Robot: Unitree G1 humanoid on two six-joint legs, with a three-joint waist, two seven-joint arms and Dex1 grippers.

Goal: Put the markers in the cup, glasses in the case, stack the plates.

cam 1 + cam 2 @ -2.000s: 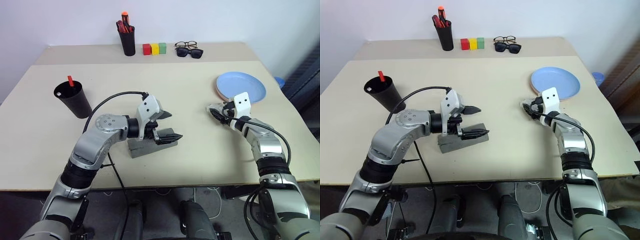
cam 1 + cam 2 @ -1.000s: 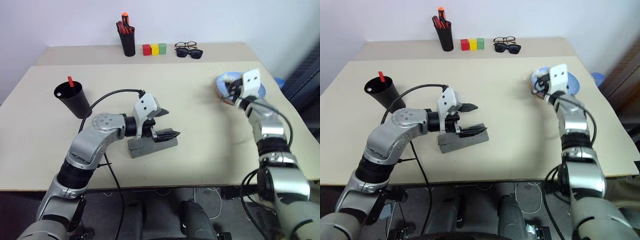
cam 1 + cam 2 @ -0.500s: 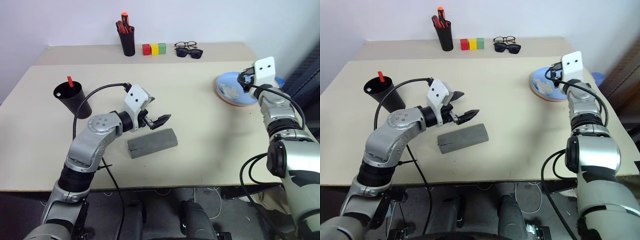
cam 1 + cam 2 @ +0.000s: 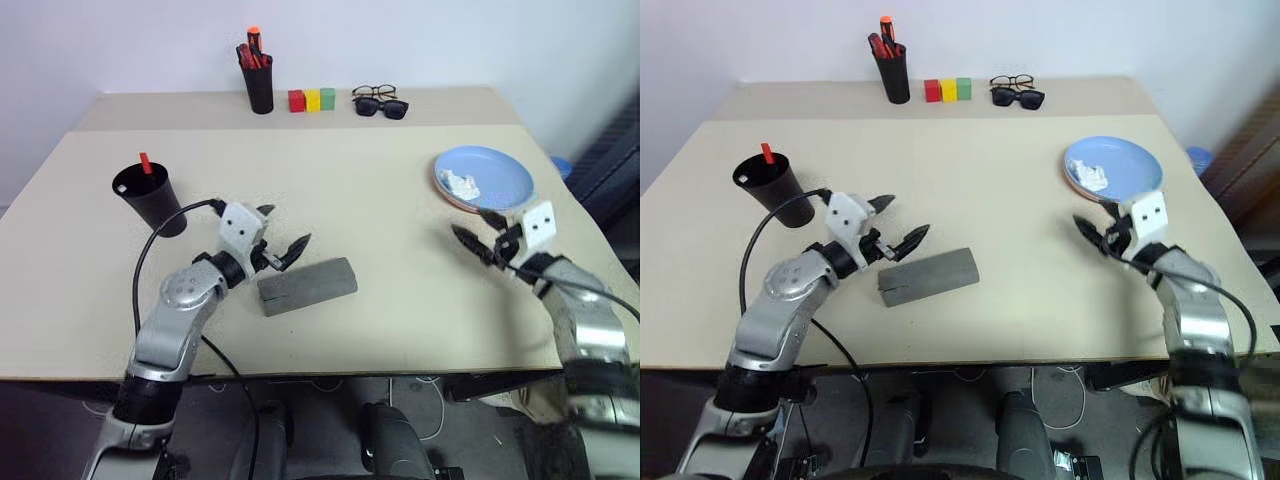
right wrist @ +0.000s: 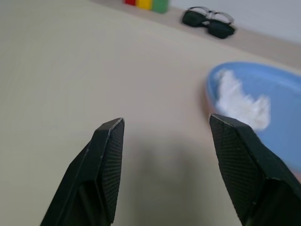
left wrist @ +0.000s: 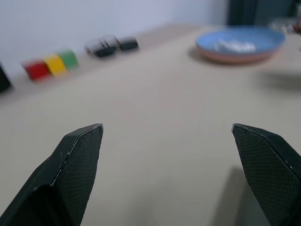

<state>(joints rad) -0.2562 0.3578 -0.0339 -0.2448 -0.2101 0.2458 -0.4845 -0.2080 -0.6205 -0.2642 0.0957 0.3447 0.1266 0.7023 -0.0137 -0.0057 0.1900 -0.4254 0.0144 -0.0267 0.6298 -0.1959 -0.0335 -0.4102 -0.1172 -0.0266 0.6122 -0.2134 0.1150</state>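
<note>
Beige table [image 4: 400, 230] against a white wall. Closed grey felt oblong case [image 4: 306, 285] at centre; tapered black plastic cup [image 4: 147, 199] with red marker [image 4: 144, 161] at 10 o'clock; light blue plate [image 4: 485, 177] stacked on pink at 2. Both grippers, left [image 4: 281, 240] and right [image 4: 468, 236], spread empty. Right has pulled back from the plates since before; left moved away from the case.

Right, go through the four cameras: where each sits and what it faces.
Left eye view: head, looking down over the table; both arms show.
Right eye view: the other head eye, same scene.
Left wrist view: looks between the left gripper, jaws open, towards the blue plate.
Right wrist view: looks between the right gripper, jaws open, at the same plate.
All share that plate.
</note>
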